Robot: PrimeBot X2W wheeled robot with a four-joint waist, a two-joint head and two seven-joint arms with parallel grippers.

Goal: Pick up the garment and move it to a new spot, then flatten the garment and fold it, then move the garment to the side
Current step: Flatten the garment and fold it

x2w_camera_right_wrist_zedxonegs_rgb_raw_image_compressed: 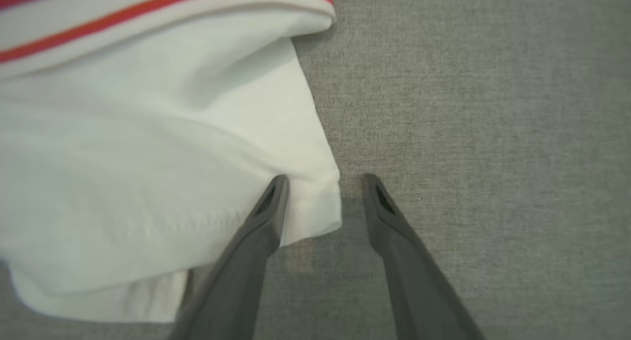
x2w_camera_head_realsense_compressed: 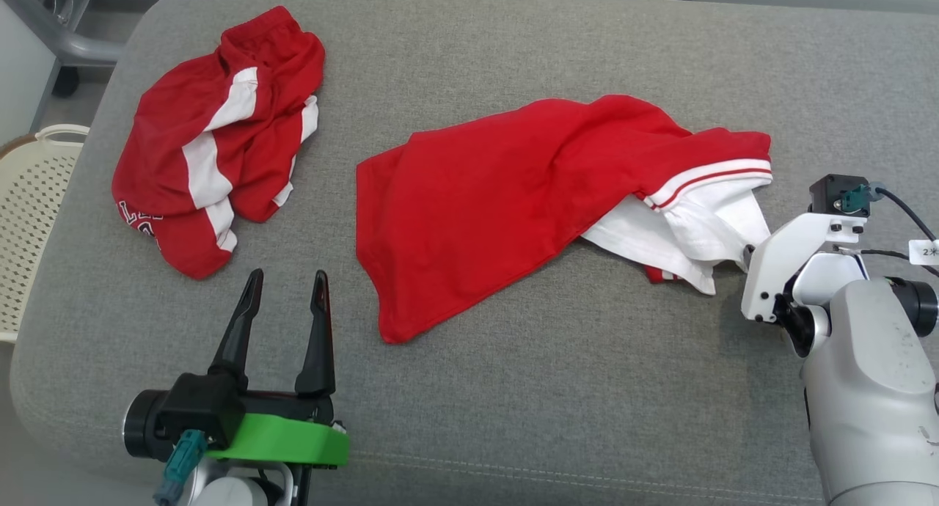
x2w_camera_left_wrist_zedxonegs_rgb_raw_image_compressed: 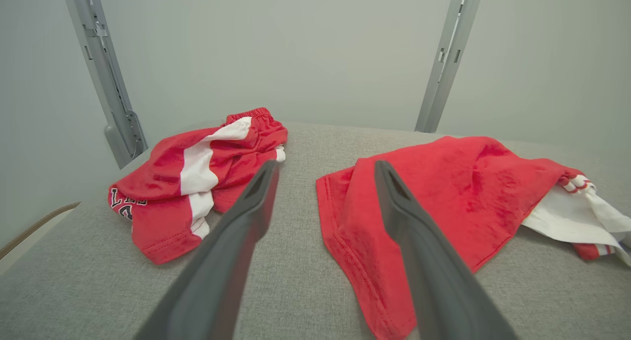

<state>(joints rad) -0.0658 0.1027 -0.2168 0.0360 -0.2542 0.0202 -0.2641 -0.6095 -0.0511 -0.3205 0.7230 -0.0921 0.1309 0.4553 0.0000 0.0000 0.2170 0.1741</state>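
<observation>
**Right tool straddling the sleeve hem**

The red shirt (x2w_camera_head_realsense_compressed: pixel 499 198) is lying crumpled in the middle of the head view on the gray padded bench (x2w_camera_head_realsense_compressed: pixel 550 389), its white sleeve (x2w_camera_right_wrist_zedxonegs_rgb_raw_image_compressed: pixel 148 157) trailing toward the right edge. I am holding my right tool (x2w_camera_right_wrist_zedxonegs_rgb_raw_image_compressed: pixel 325 180) there with its jaws apart, one finger (x2w_camera_right_wrist_zedxonegs_rgb_raw_image_compressed: pixel 266 217) over the white cloth, the other over bare bench, the hem corner between them. My left tool (x2w_camera_head_realsense_compressed: pixel 287 277) is hovering spread wide at lower left. Red-and-white shorts (x2w_camera_head_realsense_compressed: pixel 191 154) are lying bunched at upper left, near a cream basket (x2w_camera_head_realsense_compressed: pixel 29 220).
</observation>
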